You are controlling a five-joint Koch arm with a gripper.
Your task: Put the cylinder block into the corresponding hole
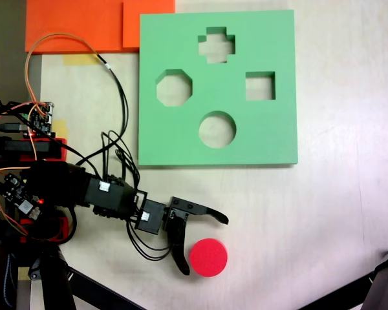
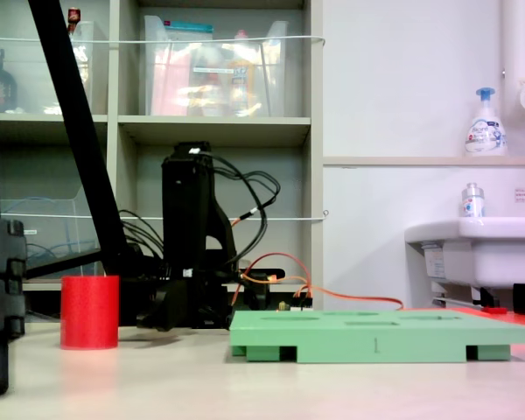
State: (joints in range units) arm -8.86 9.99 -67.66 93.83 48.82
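Since the cylinder block [image 1: 208, 257] looks like light, squashy foam, the empty, wide-spread gripper [image 1: 206, 245] should pinch its curved sides gently.

Square green foam board [image 1: 258, 139] lies flat on the pale table [image 1: 336, 213], upper middle in a fixed view. Round cutout [image 1: 217, 129] nearest the board's lower edge; octagonal cutout [image 1: 174, 88] up-left of it, square cutout [image 1: 260, 86] up-right, cross cutout [image 1: 216, 45] above. Short red foam cylinder [image 1: 208, 257] stands on the table below the board, well apart. Black gripper [image 1: 207, 247] lies at its left, jaws spread, the cylinder between the two tips. Orange foam sheet [image 1: 77, 26] at top left, tucked under the board's corner.
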